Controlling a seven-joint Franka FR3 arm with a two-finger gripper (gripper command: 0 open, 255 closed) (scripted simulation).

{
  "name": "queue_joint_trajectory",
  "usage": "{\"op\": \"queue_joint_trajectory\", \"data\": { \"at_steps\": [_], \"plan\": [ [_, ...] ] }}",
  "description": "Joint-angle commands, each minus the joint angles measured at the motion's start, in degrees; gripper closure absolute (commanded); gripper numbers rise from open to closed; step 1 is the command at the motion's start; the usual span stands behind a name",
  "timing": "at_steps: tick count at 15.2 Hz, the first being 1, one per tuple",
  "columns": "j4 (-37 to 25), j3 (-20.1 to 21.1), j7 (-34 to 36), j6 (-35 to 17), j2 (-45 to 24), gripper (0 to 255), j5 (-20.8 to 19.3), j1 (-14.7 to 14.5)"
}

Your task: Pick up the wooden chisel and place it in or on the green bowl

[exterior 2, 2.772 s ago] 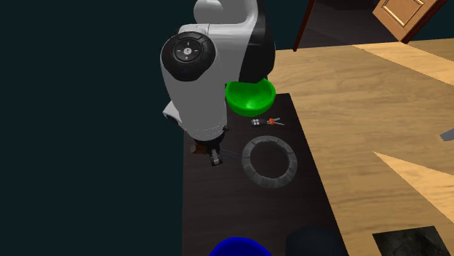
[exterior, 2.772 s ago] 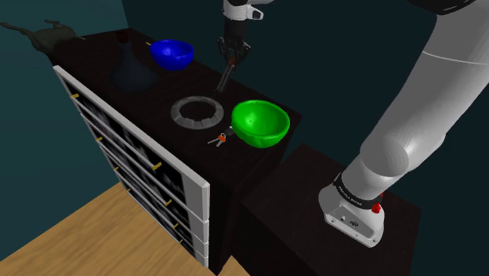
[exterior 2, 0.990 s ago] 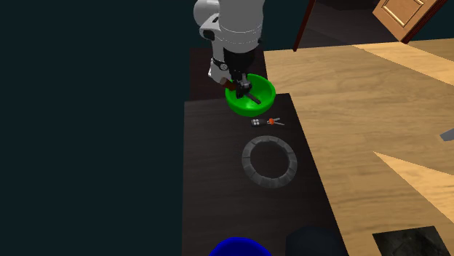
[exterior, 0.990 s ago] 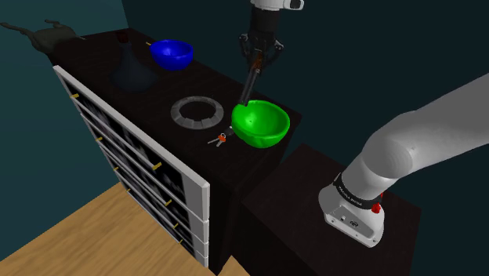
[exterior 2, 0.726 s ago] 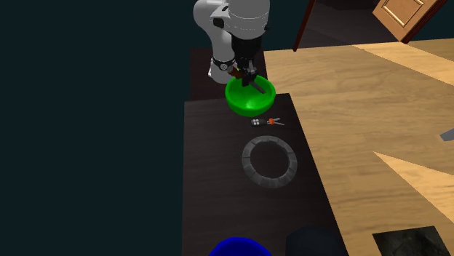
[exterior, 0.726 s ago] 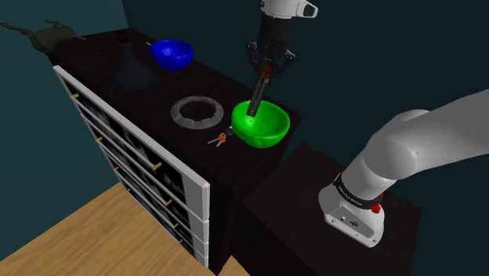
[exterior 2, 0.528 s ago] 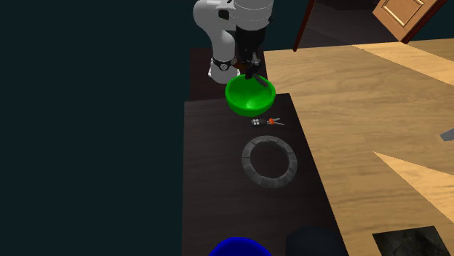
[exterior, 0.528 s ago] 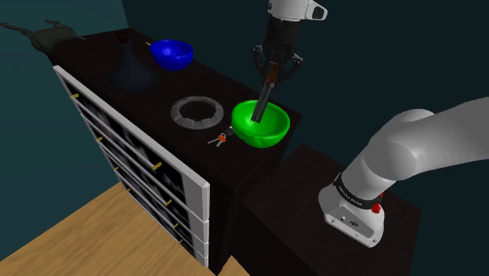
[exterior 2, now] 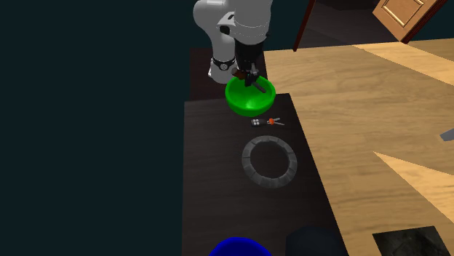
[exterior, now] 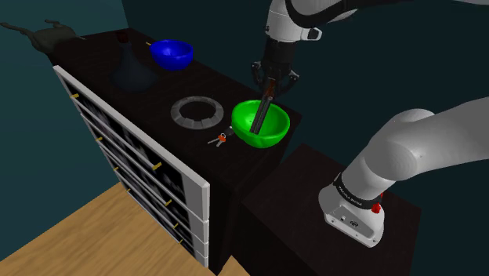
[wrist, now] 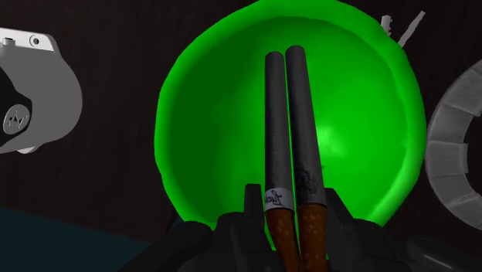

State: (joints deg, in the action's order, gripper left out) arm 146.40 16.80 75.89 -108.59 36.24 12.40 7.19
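The green bowl stands at the near corner of the dark cabinet top, by the stand. My gripper hangs just above the bowl's far rim, shut on the chisel. The chisel slants down from the fingers, and its dark tip reaches inside the bowl. In the wrist view the chisel looks like two dark shafts side by side with brown handles, clasped in my gripper over the bowl's hollow. In the second exterior view the gripper stands over the bowl.
A grey ring lies on the cabinet top beside the bowl, with a small bunch of keys in front of it. A blue bowl sits farther back. The white drawer fronts drop to a wooden floor.
The gripper carried the chisel from over the back of the cabinet top to above the green bowl, then came down so the tip sits inside the bowl.
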Motion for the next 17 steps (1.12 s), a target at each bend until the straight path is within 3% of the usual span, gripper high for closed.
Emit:
{"op": "queue_joint_trajectory", "data": {
  "at_steps": [1,6,14,15,17],
  "plan": [
    [1.44,0.23,-0.11,-1.67,-0.21,255,0.22,-0.08],
    [4.56,0.97,-0.27,-6.16,-1.59,255,0.77,-0.22],
    [4.56,0.96,-0.26,-6.17,-1.59,255,0.76,-0.24],
    [4.58,0.97,-0.25,-6.18,-1.59,0,0.77,-0.25],
    [4.58,0.99,-0.23,-6.19,-1.6,0,0.78,-0.26]
  ]
}}
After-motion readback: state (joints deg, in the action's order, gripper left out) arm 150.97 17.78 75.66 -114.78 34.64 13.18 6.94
